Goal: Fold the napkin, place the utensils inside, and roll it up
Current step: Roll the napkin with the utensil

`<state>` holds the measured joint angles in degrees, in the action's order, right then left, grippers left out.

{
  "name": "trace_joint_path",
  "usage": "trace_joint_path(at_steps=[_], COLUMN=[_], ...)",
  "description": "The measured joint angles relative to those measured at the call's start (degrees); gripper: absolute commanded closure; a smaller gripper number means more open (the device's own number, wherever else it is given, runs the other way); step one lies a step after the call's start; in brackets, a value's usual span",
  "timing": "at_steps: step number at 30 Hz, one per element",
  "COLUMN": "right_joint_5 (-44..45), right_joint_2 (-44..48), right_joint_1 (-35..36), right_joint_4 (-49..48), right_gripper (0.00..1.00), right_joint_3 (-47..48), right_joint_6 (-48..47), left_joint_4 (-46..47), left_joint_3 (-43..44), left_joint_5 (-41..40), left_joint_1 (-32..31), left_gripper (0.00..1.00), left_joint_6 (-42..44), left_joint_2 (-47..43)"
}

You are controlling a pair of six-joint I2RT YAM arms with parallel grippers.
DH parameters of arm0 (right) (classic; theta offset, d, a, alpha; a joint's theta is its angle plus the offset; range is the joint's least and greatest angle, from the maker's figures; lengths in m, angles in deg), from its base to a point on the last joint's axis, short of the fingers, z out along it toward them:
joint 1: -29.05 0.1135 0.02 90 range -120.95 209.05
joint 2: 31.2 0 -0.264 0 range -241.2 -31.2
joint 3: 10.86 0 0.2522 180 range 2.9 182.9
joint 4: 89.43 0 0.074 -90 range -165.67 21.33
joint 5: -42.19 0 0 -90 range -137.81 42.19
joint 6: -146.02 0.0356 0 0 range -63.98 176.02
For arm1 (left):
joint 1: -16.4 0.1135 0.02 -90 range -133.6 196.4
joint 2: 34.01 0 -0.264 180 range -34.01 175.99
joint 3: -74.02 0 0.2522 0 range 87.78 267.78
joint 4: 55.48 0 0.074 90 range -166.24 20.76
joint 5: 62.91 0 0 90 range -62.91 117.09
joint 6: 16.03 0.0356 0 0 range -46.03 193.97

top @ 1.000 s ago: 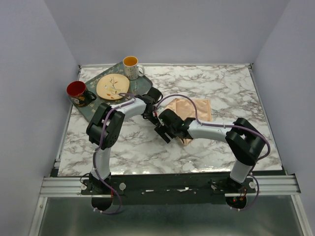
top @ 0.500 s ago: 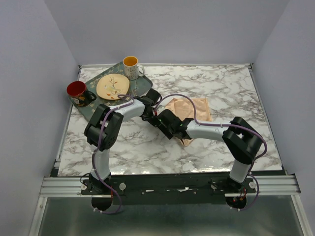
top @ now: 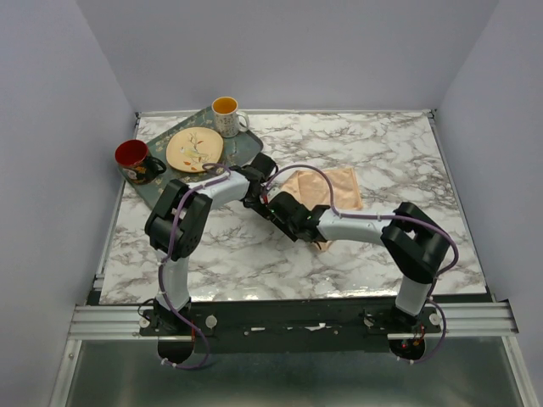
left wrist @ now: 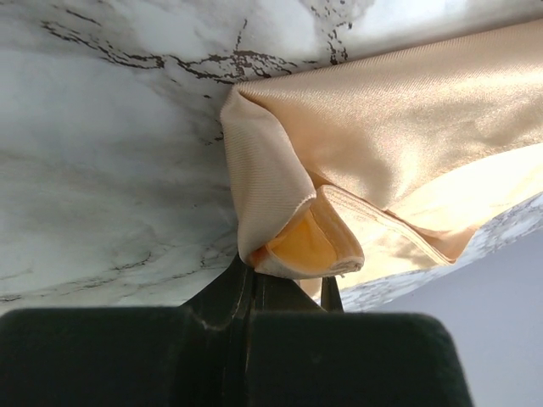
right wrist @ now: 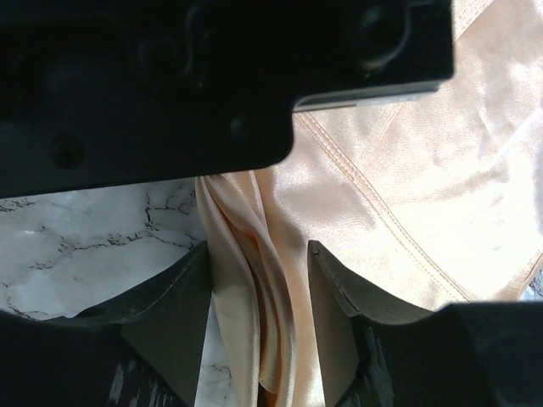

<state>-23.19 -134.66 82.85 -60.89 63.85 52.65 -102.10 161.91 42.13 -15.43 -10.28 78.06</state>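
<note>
We see the napkin [top: 333, 186] lying rumpled on the marble worktop [top: 390, 144], a little right of centre, with both arms reaching in at its left edge. Our left fingers [left wrist: 227, 290] are clamped together on a folded-over corner of the cloth. Our right fingers [right wrist: 170, 305] stand apart, one on each side of a raised ridge of napkin just beside that corner; we cannot tell whether they press it.

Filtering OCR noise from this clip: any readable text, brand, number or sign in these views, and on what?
None: no readable text in any view.
napkin: plain, no print.
plate: floral decoration only, no letters.
red mug and yellow mug: patterns too small to make out, no legible words.
</note>
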Motion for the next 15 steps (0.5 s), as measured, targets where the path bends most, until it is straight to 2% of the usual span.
trace_joint_path(at_steps=[2,6,10,11,15], right_joint_5=[-0.2,-1.0,-2.1,-2.3,-2.7], right_joint_2=[-0.2,-1.4,-2.4,-2.7,-2.9], right_joint_1=[0.0,0.1,0.1,0.1,0.1], right_joint_4=[0.4,1.0,1.0,1.0,1.3], right_gripper=[0.55,0.75,0.80,1.00,0.99], right_joint_3=[0.3,1.6,2.8,3.1,3.5], right_joint_6=[-0.1,-0.3,0.1,0.1,-0.2], left_joint_4=[-0.1,-0.1,-0.2,-0.2,-0.2], left_joint_3=[0.0,0.0,0.0,0.0,0.0], left_joint_5=[0.2,0.7,1.2,1.3,1.5], left_joint_1=[0.0,0.6,1.3,1.5,1.8], left_gripper=[1.00,1.00,1.00,1.00,1.00], left_joint_6=[0.0,0.0,0.0,0.0,0.2], left_joint_2=[0.0,0.0,0.0,0.0,0.0])
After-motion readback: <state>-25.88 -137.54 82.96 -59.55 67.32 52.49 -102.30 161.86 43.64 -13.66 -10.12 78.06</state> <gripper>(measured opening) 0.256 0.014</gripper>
